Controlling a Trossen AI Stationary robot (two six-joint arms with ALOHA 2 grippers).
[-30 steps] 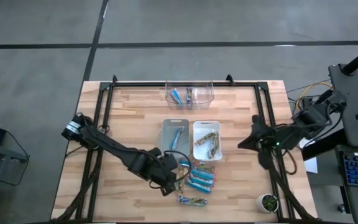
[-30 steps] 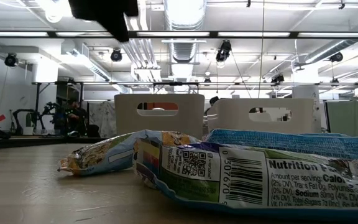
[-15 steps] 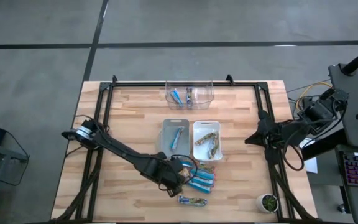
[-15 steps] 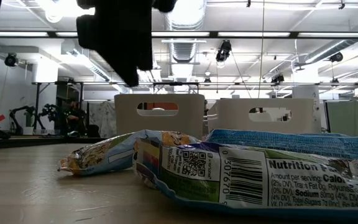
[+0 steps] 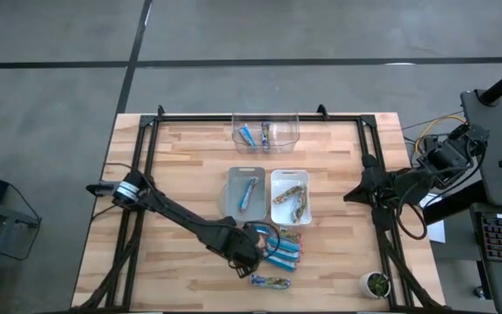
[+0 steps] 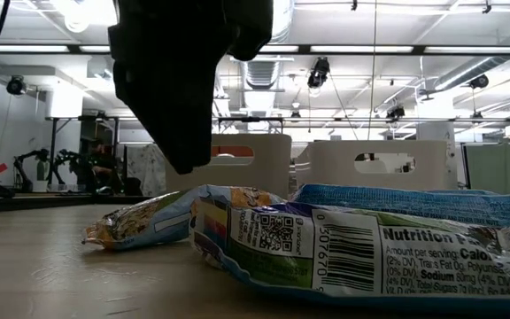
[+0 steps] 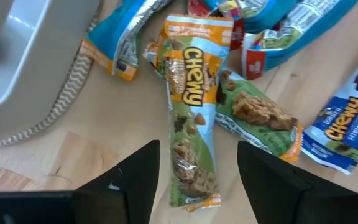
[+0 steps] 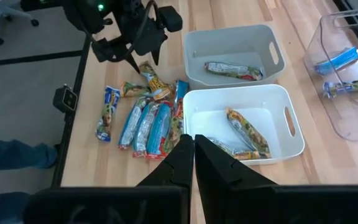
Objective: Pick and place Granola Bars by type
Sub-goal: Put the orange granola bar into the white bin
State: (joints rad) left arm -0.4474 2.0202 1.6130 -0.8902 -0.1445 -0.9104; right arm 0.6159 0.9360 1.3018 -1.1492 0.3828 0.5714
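Several granola bars lie in a pile on the table's near side, some blue, some greenish-gold; one bar lies apart, nearer the edge. My left gripper hangs open just over the pile's left side. In the left wrist view, my left gripper has its fingers on either side of a greenish-gold bar that lies across another bar, and they touch nothing. In the low view, my left gripper is above the table. My right gripper waits shut at the table's right side.
A grey bin holds one blue bar, and a white bin beside it holds greenish-gold bars. A clear bin with blue bars stands at the far edge. Black frame rails run along the table's left and right sides.
My left gripper has come down closer to the table. My right gripper has drawn back a little toward the right edge. The bars have stayed where they were.
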